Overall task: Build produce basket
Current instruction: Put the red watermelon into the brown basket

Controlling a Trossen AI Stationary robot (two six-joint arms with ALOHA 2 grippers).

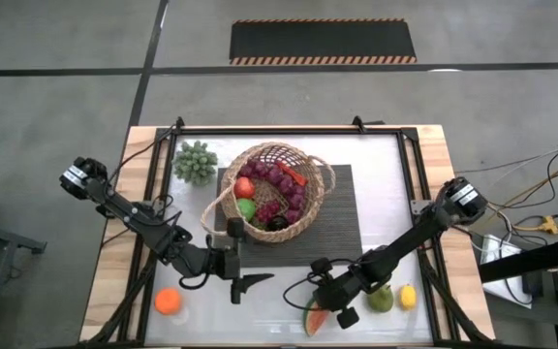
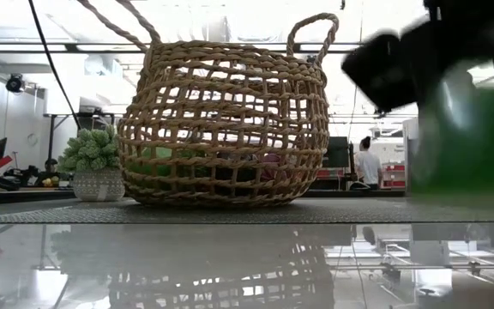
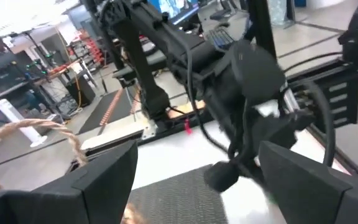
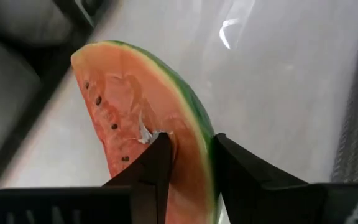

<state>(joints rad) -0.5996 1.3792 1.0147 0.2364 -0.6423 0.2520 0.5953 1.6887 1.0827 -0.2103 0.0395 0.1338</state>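
Observation:
The tan wicker basket (image 1: 310, 215) stands on a dark ribbed mat (image 1: 342, 228) at the table's middle; it also shows in the low view (image 2: 230, 120). In it lie purple grapes (image 1: 281, 192), a red apple (image 1: 245, 186), a green apple (image 1: 247, 207), a carrot (image 1: 294, 175) and a dark plum (image 1: 276, 223). My right gripper (image 1: 323, 312) is near the table's front edge, shut on a watermelon slice (image 4: 135, 106). My left gripper (image 1: 243, 258) is open and empty just in front of the basket (image 3: 197, 168). An orange (image 1: 168, 301), a green pear (image 1: 381, 299) and a lemon (image 1: 408, 296) lie on the table. My right gripper pinches the watermelon slice between its two fingers, near the rind edge (image 4: 194, 134). One finger (image 4: 157, 165) is on the red flesh face, the other (image 4: 232, 165) on the green rind side. Whether the slice is clear of the table I cannot tell.
A potted green succulent (image 1: 195, 161) stands at the back left of the table, left of the basket. The watermelon slice shows as a blurred green mass close to the low camera (image 2: 470, 129). Cables run along the table's frame at both sides.

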